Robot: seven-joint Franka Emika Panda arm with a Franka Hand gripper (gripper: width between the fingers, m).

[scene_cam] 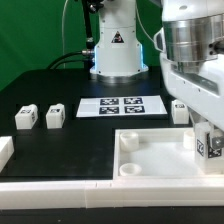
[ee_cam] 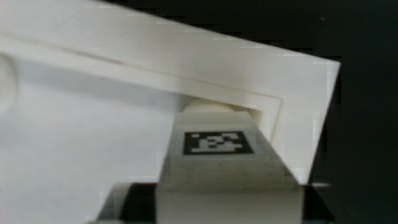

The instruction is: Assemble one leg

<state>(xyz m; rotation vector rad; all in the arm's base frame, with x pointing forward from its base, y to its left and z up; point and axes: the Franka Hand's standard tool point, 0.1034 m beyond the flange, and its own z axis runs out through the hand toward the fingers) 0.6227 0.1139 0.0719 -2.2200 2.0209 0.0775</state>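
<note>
My gripper [scene_cam: 209, 136] is shut on a leg [scene_cam: 213, 147], a small white block with a black-and-white tag. It holds the leg over the near corner of the large white tray-like piece [scene_cam: 150, 162], at the exterior view's right. In the wrist view the leg [ee_cam: 217, 142] fills the space between my gripper's [ee_cam: 224, 200] dark fingers [ee_cam: 146, 200], and its far end sits at the tray's [ee_cam: 107, 110] raised corner. I cannot tell whether it touches the corner. Three more legs stand on the black table, two [scene_cam: 26, 118] [scene_cam: 54, 116] at the left and one [scene_cam: 180, 112] behind the tray.
The marker board [scene_cam: 122, 106] lies mid-table in front of the robot base [scene_cam: 113, 50]. A white rail [scene_cam: 60, 188] runs along the front edge, and a white block [scene_cam: 5, 150] sits at the far left.
</note>
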